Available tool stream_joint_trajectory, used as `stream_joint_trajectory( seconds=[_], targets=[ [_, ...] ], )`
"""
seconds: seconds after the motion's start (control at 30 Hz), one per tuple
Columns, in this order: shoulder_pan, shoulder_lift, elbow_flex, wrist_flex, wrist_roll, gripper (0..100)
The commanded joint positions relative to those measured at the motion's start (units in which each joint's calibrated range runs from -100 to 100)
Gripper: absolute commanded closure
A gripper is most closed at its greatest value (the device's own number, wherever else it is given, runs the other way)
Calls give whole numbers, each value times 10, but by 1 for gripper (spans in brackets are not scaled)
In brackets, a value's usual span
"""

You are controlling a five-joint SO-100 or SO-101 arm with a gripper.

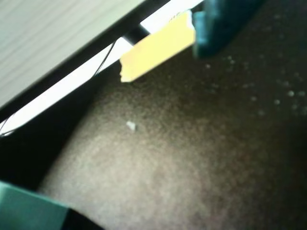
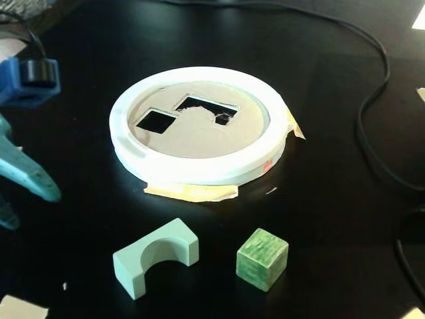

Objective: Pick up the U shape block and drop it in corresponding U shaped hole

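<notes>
Lying apart: U shape block (image 2: 156, 258), gripper (image 2: 26, 179)

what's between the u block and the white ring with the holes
In the fixed view, only bare black table and a strip of yellowish tape sticking out from under the white ring lie between it and the U shape block.
</notes>
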Motion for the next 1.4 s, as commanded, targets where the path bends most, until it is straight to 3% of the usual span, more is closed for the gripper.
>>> stream_joint_trajectory(
  seconds=[0.0, 1.37],
  targets=[
    [4, -5, -1, -18, 5, 2],
    [-10, -5, -5, -20, 3, 1]
  ],
)
